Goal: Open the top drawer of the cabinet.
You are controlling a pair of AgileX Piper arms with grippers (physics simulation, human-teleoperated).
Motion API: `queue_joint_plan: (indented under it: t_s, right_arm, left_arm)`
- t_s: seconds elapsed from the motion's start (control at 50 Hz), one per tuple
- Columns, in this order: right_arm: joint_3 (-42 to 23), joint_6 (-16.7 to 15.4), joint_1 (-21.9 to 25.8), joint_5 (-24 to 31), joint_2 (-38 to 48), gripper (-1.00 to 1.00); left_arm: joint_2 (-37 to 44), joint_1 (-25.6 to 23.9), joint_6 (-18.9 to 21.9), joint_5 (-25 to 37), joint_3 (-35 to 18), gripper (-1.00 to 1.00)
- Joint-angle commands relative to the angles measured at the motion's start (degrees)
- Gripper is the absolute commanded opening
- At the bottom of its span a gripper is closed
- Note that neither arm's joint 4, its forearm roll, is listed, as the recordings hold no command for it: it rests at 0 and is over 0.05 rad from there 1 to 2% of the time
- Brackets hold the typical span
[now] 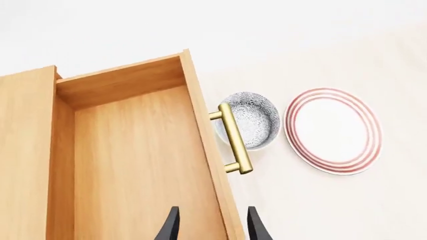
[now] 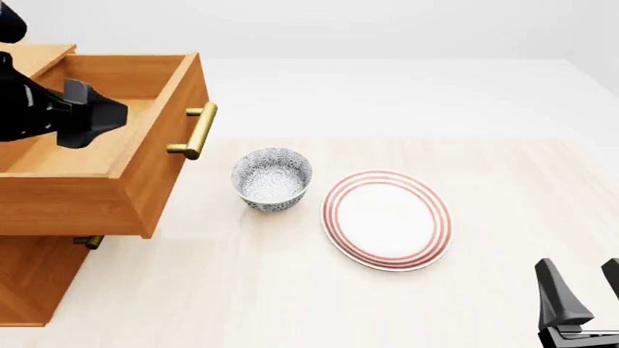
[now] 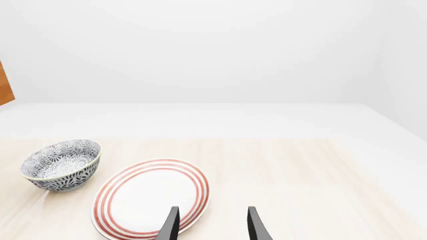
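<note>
— What is shown in the left wrist view?
— The top drawer (image 1: 133,160) is seen pulled out, bare wood inside; the left gripper (image 1: 212,225) is held apart above its front panel, clamped on nothing.
— And from the front?
— The drawer is seen projecting from the cabinet (image 2: 29,279) at the table's left, beside a patterned bowl (image 2: 272,178) and red-ringed plate (image 2: 387,219).
— The right wrist view?
— The right gripper (image 3: 212,225) is held apart near the plate.

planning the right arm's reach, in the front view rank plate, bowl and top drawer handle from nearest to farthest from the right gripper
1. plate, nearest, just left of and ahead of the right gripper.
2. bowl, further left, beside the plate.
3. top drawer handle, farthest, far left on the open drawer's front.
</note>
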Motion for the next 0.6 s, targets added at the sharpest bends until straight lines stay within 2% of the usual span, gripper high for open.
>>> queue_joint_plan:
  t_s: [0.02, 0.6]
  right_arm:
    - [0.08, 0.03, -0.01, -0.08, 0.0, 1.0]
    - [0.08, 0.01, -0.01, -0.08, 0.0, 1.0]
  left_arm:
    - [-4.81, 1.54, -0.01, 1.88, -1.1, 1.0]
    - [-12.09, 4.4, 1.65, 1.29, -0.92, 1.0]
